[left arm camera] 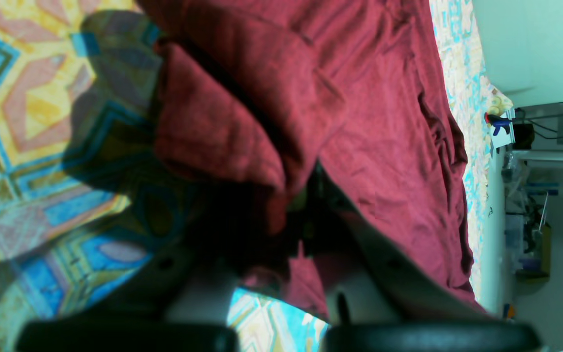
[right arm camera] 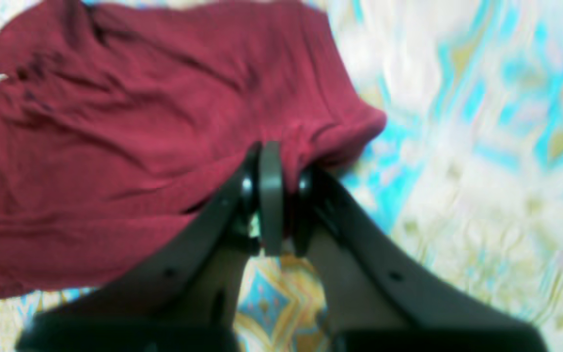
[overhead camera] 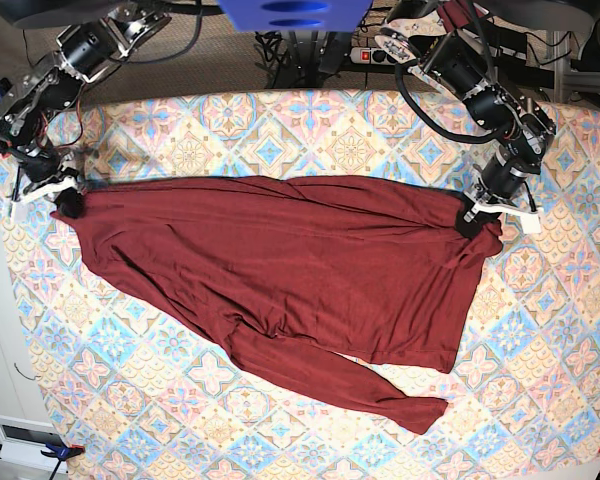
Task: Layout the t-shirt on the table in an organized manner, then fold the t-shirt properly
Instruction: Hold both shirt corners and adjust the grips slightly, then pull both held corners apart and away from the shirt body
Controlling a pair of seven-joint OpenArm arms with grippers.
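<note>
I am holding the t-shirt (overhead camera: 280, 270) with both of my claws, and it is lying stretched across the middle of the table (overhead camera: 310, 125), from near one short edge to near the other. My right gripper (overhead camera: 68, 203) is standing near the table's short edge on the base view's left side, and it is pinching a corner of the red cloth there. In the right wrist view, the fingers (right arm camera: 270, 195) of this right gripper (right arm camera: 284, 190) are pressed together on a rolled edge of the t-shirt (right arm camera: 115, 146), and the patterned table (right arm camera: 482, 171) is showing beside it.

My left gripper (overhead camera: 478, 217) is staying near the opposite short edge, also gripping the cloth. In the left wrist view, the left gripper (left arm camera: 306, 215) is mostly covered by dark folds of the t-shirt (left arm camera: 359, 122), so the tips are hard to see, but the fabric is bunching between them and hanging over the table (left arm camera: 27, 122).

One long sleeve (overhead camera: 350, 385) is lying loose toward the near long edge of the table, and it is ending close to the near corner on the left gripper's side. The body of the shirt is showing many wrinkles between my two claws.
</note>
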